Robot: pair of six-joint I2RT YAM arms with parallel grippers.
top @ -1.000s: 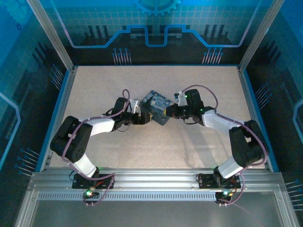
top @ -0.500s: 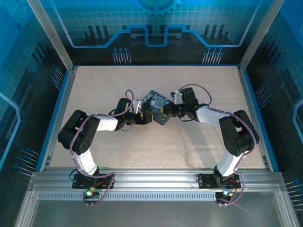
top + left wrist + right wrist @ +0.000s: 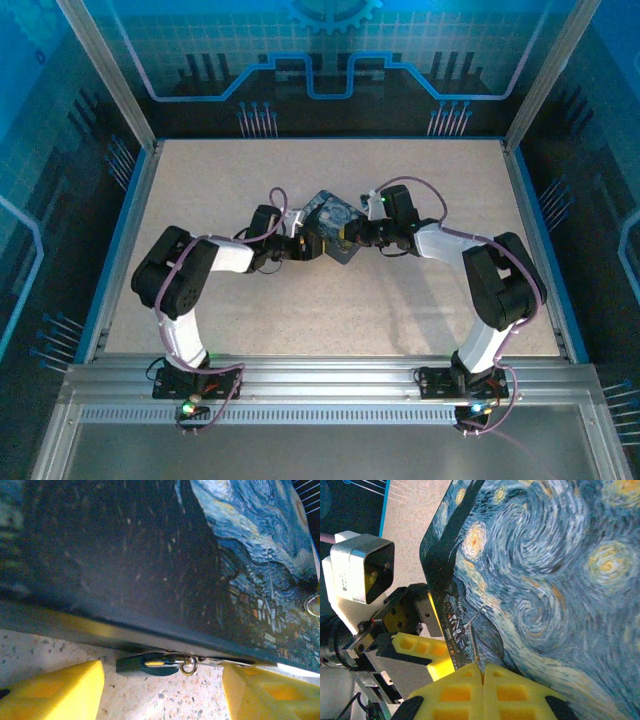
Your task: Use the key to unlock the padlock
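In the left wrist view the tiny dark padlock (image 3: 145, 664) lies on the table under the tin's edge, its silvery shackle through a small ring (image 3: 189, 665). My left gripper (image 3: 162, 680) is open. Its yellow fingers (image 3: 55, 692) stand on either side of the padlock without touching it. My right gripper (image 3: 482, 672) is shut just above the painted lid. A thin dark metal sliver, the key (image 3: 476, 647), pokes out from between its pads. From above, the left gripper (image 3: 312, 247) and the right gripper (image 3: 350, 238) come at the tin from opposite sides.
The dark-blue tin with the swirly painted lid (image 3: 335, 218) sits mid-table, tilted diamond-wise. Both forearms reach inward to it. The speckled tabletop (image 3: 330, 310) is bounded by blue rails and aluminium posts. One left finger (image 3: 420, 647) shows beside the tin's edge in the right wrist view.
The left arm has pushed its gripper closer to the tin's corner, and its jaws have narrowed. The right arm drew in toward the tin earlier and has since held still.
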